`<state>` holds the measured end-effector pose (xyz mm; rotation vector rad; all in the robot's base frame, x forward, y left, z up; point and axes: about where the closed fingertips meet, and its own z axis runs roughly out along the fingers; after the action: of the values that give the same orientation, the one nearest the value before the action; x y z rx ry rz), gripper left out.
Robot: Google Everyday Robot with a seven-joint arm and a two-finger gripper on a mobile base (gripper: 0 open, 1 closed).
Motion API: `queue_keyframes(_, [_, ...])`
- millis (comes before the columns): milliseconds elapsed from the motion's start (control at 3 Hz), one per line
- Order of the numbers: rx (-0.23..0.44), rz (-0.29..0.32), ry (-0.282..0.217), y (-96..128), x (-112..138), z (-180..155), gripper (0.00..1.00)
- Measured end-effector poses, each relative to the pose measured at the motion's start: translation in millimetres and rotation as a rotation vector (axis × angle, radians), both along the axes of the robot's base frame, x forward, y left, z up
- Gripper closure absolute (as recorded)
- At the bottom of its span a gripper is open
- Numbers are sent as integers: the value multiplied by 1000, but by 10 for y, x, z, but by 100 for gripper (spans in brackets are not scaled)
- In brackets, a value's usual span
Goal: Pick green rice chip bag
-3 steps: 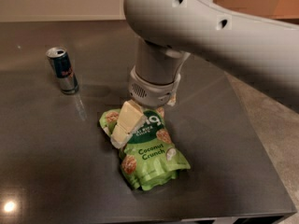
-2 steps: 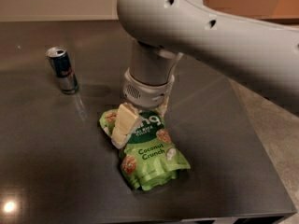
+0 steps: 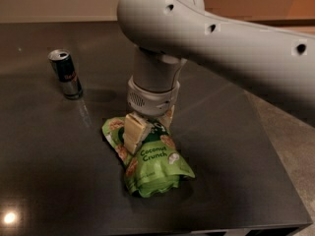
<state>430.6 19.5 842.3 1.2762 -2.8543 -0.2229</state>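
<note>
The green rice chip bag (image 3: 150, 167) lies flat on the dark table (image 3: 231, 146), near its front middle, with the "Coconut Crunch" text facing up. My gripper (image 3: 151, 126) points straight down onto the bag's upper end. Its cream fingers (image 3: 134, 132) stand apart, one on the bag's left side and one at the back right, with the dark green label between them. The jaws look open around the bag's top, which the wrist partly hides.
A dark drink can (image 3: 65, 74) stands upright at the left of the table, well apart from the bag. The table's right edge (image 3: 268, 136) drops to a speckled floor. The big grey arm (image 3: 221, 38) spans the upper right.
The wrist has shifted slightly left and lower over the bag. The fingers are closing around the bag's top. The bag has shifted slightly left and the can has not moved.
</note>
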Motion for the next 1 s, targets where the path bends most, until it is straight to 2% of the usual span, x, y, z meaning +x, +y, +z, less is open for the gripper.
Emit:
queue_keyframes(333, [1, 2, -2, 4, -2, 25, 87])
queue_keyframes(667, [1, 2, -2, 3, -1, 51, 100])
queue_keyframes(1000, [23, 41, -55, -31, 34, 323, 100])
